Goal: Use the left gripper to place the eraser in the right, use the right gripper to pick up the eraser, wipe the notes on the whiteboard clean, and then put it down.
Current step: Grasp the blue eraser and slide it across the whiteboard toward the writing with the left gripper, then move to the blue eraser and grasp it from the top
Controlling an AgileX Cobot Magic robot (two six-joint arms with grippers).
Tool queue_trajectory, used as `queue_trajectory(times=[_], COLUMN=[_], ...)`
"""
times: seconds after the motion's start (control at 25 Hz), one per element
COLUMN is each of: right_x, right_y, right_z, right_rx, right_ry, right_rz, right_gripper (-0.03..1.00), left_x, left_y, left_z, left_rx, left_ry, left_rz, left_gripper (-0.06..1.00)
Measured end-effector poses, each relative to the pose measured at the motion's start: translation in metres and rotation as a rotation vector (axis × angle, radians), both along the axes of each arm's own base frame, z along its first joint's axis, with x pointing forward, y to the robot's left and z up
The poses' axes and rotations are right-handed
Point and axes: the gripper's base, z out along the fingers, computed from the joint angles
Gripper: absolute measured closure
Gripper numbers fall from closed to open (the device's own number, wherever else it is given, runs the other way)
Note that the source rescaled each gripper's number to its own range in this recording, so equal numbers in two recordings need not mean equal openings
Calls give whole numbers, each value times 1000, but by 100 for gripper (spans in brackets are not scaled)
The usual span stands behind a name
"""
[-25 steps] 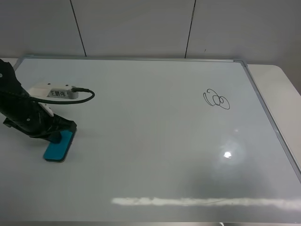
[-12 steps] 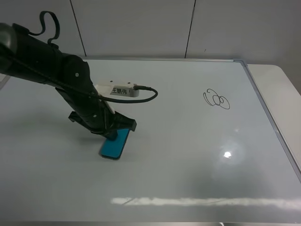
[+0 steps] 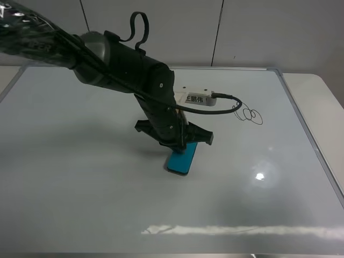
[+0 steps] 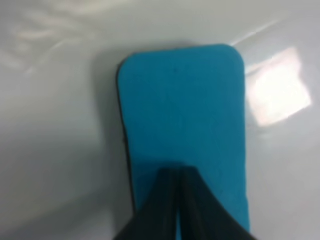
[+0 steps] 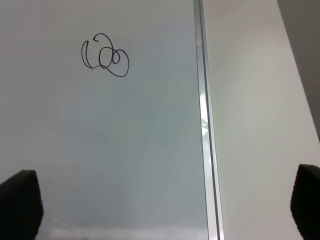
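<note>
Left wrist view: left claw [image 4: 178, 172] was closed, tips pressing the eraser [image 4: 182, 110] down, well apart from the notes [image 3: 249, 114]. Likely light, stiff, slides easily; grip long sides. Right claw [image 5: 164, 202] gaped empty

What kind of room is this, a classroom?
Probably a robot test lab, not a classroom. A big whiteboard lies flat like a tabletop, a black robot arm reaches down onto a blue eraser on it, and behind are only plain grey wall panels.
</note>
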Motion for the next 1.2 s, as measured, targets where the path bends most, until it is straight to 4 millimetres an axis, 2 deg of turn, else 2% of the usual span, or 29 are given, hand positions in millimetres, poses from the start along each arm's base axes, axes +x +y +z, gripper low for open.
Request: queue_trajectory(times=[0.2, 0.48, 0.92, 1.08, 1.2], right_x=[0, 0, 0, 0, 0], right_y=[0, 0, 0, 0, 0], right_z=[0, 0, 0, 0, 0], right_rx=[0, 0, 0, 0, 0], right_ry=[0, 0, 0, 0, 0], right_rz=[0, 0, 0, 0, 0], right_gripper=[-3, -3, -3, -3, -3], left_x=[4, 6, 5, 5, 6], left_y=[-26, -52, -49, -40, -28], left_z=[2, 9, 6, 30, 71], left_rx=[-12, -43, 53, 110, 133], left_ry=[-22, -73, -36, -76, -172], left_rz=[-15, -49, -77, -92, -69], left_gripper=[94, 94, 94, 94, 91])
